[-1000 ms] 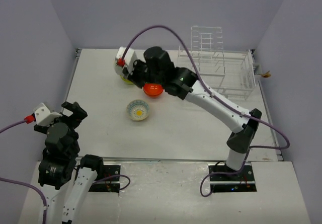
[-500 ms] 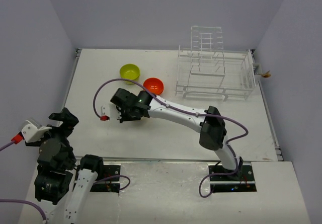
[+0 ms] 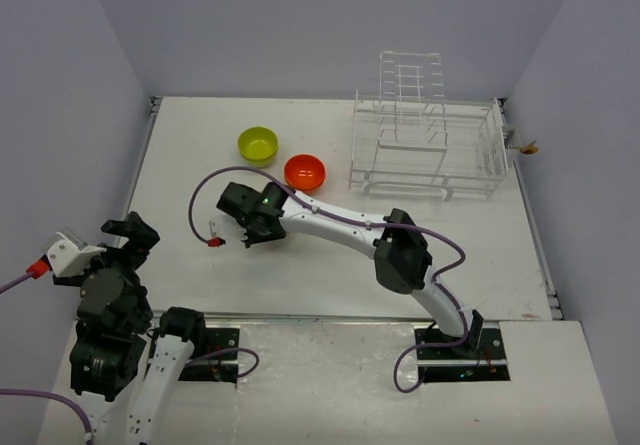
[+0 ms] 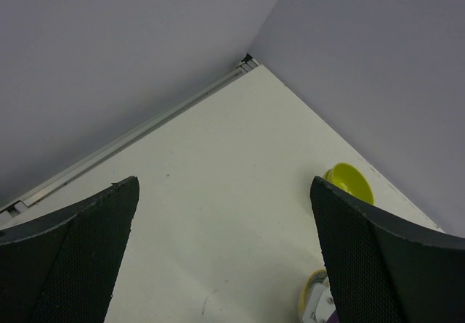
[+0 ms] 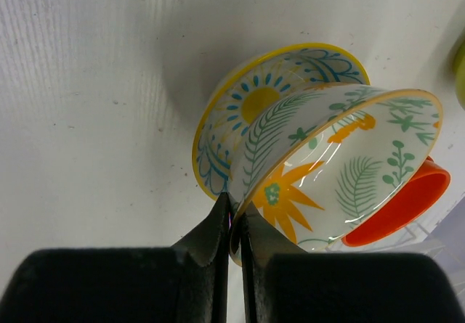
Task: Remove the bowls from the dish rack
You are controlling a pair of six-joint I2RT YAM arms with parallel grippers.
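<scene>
My right gripper [image 5: 234,210] is shut on the rim of a cream floral bowl [image 5: 341,170] with ferns and orange flowers, holding it tilted. Right behind it a second floral bowl [image 5: 240,112], blue and yellow inside, lies on the table; I cannot tell if they touch. In the top view the right gripper [image 3: 245,227] hides both. The orange-red bowl [image 3: 305,172] and lime-green bowl [image 3: 257,144] sit on the table left of the white wire dish rack [image 3: 425,140], which shows no bowls. My left gripper [image 3: 130,235] is open and empty at the near left.
Grey walls close the table on the left, back and right. The right arm stretches across the middle of the table from its base at the near right. The left wrist view shows the green bowl [image 4: 349,181] and the table's far left corner [image 4: 247,60].
My right arm has swung from over the green and orange bowls to the near left, onto the spot where the floral bowl lay. The left arm has shifted slightly.
</scene>
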